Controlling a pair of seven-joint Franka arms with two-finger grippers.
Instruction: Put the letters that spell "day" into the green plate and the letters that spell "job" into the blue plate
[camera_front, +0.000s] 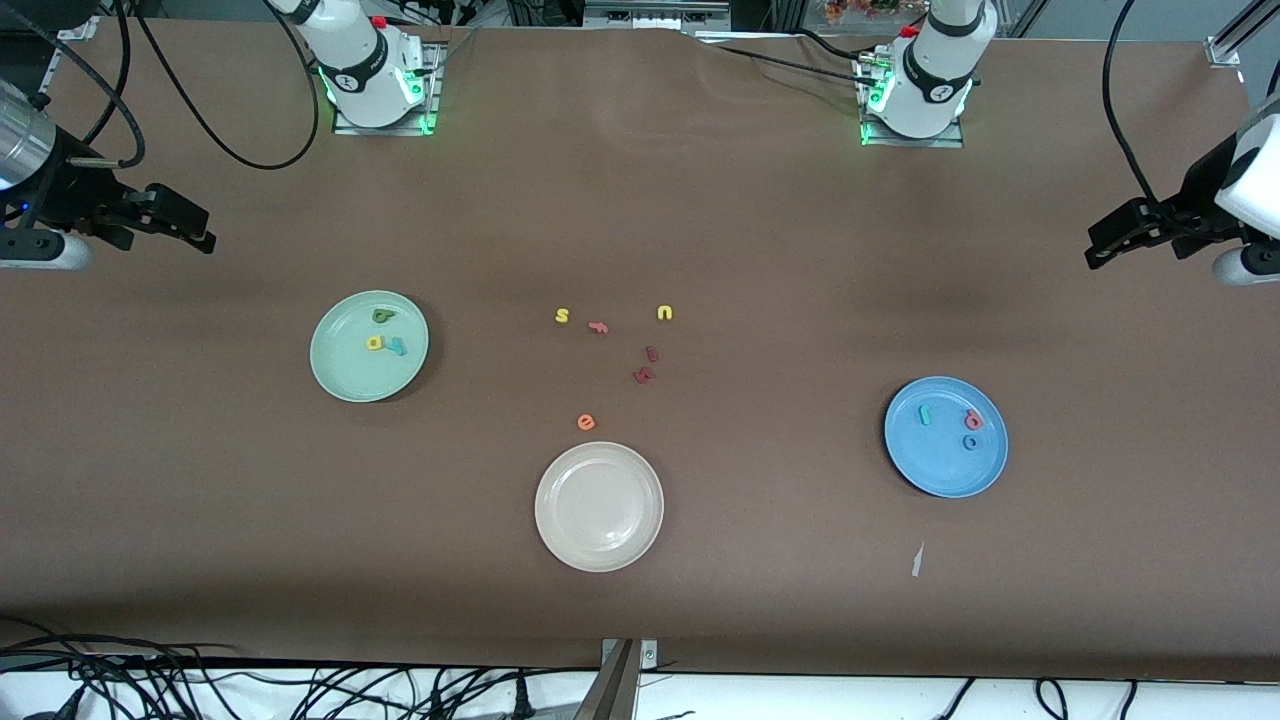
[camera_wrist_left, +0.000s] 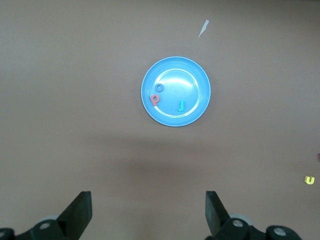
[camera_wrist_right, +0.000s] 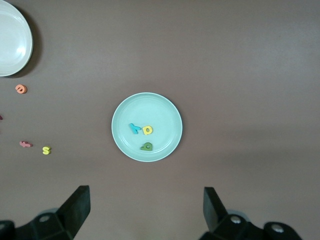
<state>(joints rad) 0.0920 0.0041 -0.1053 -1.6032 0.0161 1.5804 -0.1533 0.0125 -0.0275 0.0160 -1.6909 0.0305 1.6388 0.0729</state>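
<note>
Since the three "day" letters lie in the green plate (camera_front: 369, 346) and the three "job" letters in the blue plate (camera_front: 945, 437), I judge the sorting done. In the green plate I see a dark green a (camera_front: 381, 315), a yellow d (camera_front: 374, 342) and a teal y (camera_front: 397, 346), close together. In the blue plate sit a teal j (camera_front: 925, 414), a pinkish-red b (camera_front: 973, 421) and a blue o (camera_front: 970, 442), the o just beside the b.

My left tool (camera_front: 1110, 243) hangs released over the table's edge at its own arm's end, holding nothing; the left wrist view shows its fingers (camera_wrist_left: 80, 212) spread wide. My right tool (camera_front: 185, 225) waits likewise at its own end, fingers (camera_wrist_right: 77, 207) parted and empty.

The letters look like thin foam cutouts: very light, soft, matte, and flat enough that I would pinch one across a stroke, edge to edge, with a gentle close. They would likely squash rather than break, and might cling to a pad on release. The plates are round, smooth and faintly glossy with shallow rims, probably rigid plastic.

Left on the brown table (camera_front: 800, 560) near a cream plate (camera_front: 598, 507) are a yellow s (camera_front: 562, 316), a yellow u (camera_front: 665, 313), an orange e (camera_front: 586, 422) and some reddish letters (camera_front: 645, 365).
</note>
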